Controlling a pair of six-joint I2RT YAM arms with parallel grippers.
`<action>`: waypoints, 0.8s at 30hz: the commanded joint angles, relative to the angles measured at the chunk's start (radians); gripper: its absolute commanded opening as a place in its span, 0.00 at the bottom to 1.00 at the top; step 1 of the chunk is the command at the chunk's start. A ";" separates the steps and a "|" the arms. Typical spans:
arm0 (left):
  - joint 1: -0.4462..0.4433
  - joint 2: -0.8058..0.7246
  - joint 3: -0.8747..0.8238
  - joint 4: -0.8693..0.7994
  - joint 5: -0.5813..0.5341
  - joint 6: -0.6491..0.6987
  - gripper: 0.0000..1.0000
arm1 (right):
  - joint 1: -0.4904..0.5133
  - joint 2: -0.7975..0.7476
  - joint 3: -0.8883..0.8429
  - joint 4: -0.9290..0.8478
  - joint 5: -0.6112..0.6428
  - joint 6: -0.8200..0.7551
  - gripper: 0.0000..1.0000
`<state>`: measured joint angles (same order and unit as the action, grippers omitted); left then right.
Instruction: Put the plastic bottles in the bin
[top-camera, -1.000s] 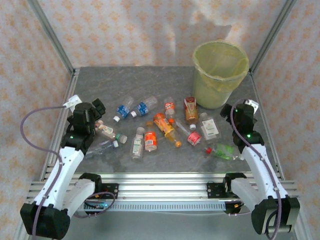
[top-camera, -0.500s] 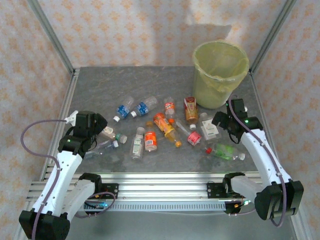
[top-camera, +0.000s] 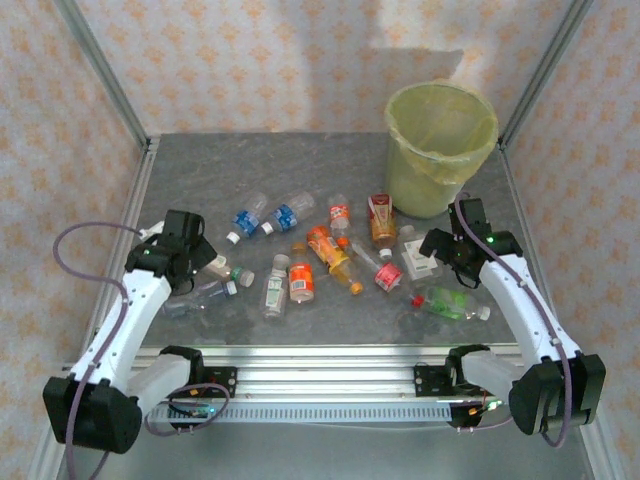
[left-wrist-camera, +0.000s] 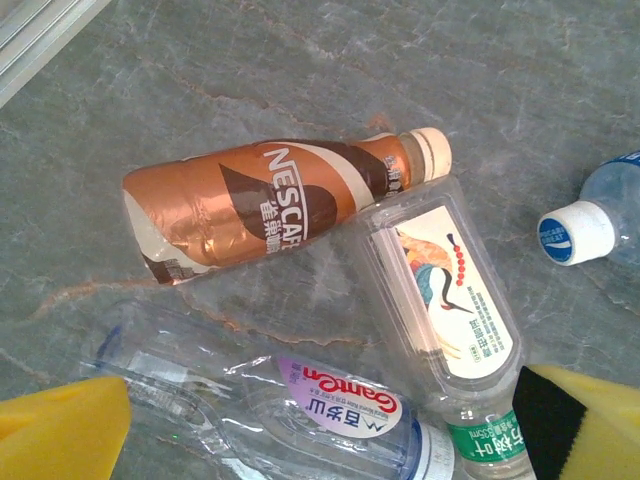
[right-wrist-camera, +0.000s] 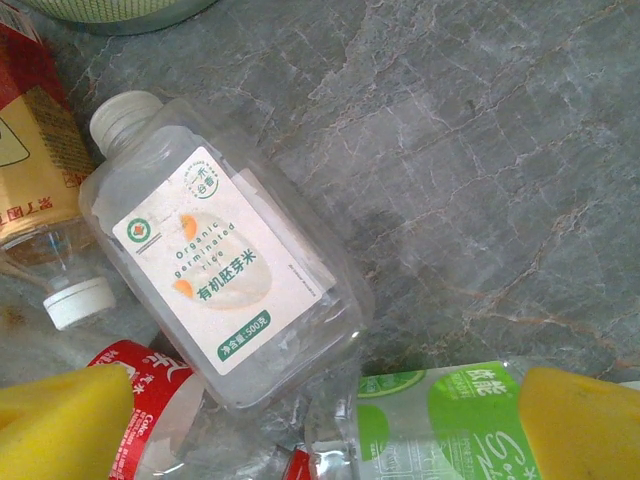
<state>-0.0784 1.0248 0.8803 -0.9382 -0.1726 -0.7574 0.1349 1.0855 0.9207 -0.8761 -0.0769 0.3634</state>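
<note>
You've got the grey table with the bin upright at its far right corner. The plastic bottles lie scattered across the middle of the table, left of the bin and nearer the arms. Left gripper: jaws wide, above a brown coffee bottle that touches a flat clear bottle. Right gripper: jaws wide, above a square white-label bottle, with a green-label bottle just beside it.

Below me, a brown Nescafe bottle lies against a flat clear bottle with a white label. A crushed clear bottle lies under my left gripper, its yellow pads spread wide.
</note>
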 joint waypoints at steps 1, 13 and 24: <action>0.011 0.042 0.045 -0.145 -0.038 -0.085 1.00 | 0.003 0.000 0.045 -0.032 -0.003 0.007 0.99; 0.094 0.010 -0.095 -0.070 0.214 -0.461 1.00 | 0.003 -0.008 0.064 -0.057 -0.006 -0.027 0.99; 0.152 0.004 -0.209 0.075 0.223 -0.528 1.00 | 0.003 -0.022 0.049 -0.046 -0.045 -0.049 0.99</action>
<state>0.0517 1.0424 0.6930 -0.9184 0.0528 -1.2442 0.1349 1.0840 0.9543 -0.9016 -0.1139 0.3290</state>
